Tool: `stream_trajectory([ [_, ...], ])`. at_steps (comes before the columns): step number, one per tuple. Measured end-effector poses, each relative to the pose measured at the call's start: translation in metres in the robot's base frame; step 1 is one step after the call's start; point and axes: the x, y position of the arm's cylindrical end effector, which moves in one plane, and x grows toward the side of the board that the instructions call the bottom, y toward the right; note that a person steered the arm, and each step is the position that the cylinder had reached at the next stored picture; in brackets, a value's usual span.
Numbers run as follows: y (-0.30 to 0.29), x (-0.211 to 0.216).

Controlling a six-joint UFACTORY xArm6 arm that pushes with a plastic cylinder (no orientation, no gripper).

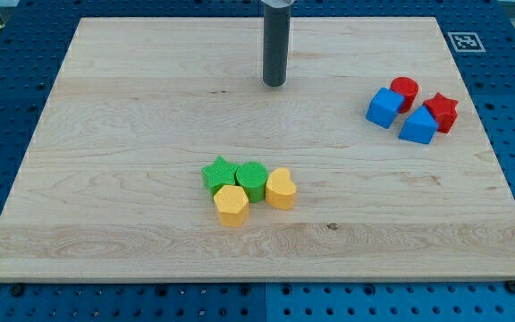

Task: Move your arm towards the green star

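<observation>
The green star (217, 173) lies a little below the board's middle, at the left end of a tight cluster. Touching it on its right is a green round block (251, 180). A yellow hexagon block (232, 205) sits just below the two, and a yellow heart block (281, 189) is at the cluster's right. My tip (274, 84) stands near the view's top centre, well above and slightly right of the green star, touching no block.
At the view's right is a second group: a red cylinder (405, 90), a red star (442, 111) and two blue blocks (384, 107) (417, 126). The wooden board (105, 179) rests on a blue perforated table. A marker tag (464, 41) is at the top right corner.
</observation>
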Motion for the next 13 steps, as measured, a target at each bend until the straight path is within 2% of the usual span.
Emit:
stream_trajectory([
  [9,0.000,-0.005],
  [10,-0.018,-0.005],
  [11,-0.106,0.015],
  [12,-0.160,0.039],
  [13,-0.176,0.080],
])
